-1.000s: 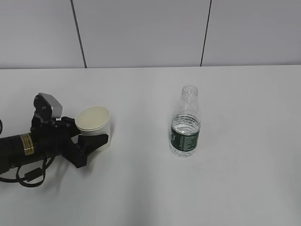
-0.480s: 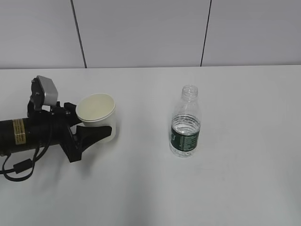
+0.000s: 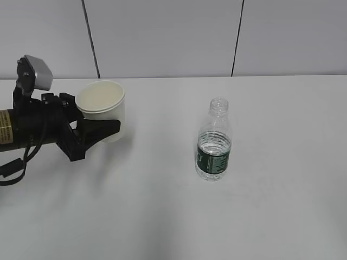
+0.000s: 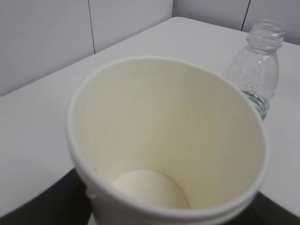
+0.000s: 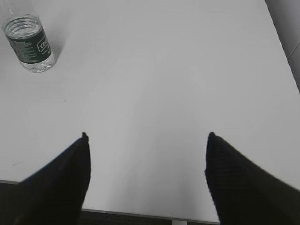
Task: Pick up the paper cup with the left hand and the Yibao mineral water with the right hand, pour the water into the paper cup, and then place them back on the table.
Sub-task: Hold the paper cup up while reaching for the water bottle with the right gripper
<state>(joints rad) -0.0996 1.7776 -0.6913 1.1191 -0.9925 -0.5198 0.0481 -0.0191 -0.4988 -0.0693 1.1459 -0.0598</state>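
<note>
Currently the left pincer (image 3: 105,125) is closed around the paper cup (image 3: 101,108), one black finger (image 3: 97,130) visible across the cup's lower wall. The cup is upright and raised clear of the table (image 3: 173,216); its inside is empty in the left wrist view. The right pincer (image 5: 146,137) stands wide apart and grips nothing, with bare table between its fingertips. The Yibao mineral water (image 3: 213,141) stands upright and capless on the table, well apart from the cup and from the right pincer, with water in its lower half.
</note>
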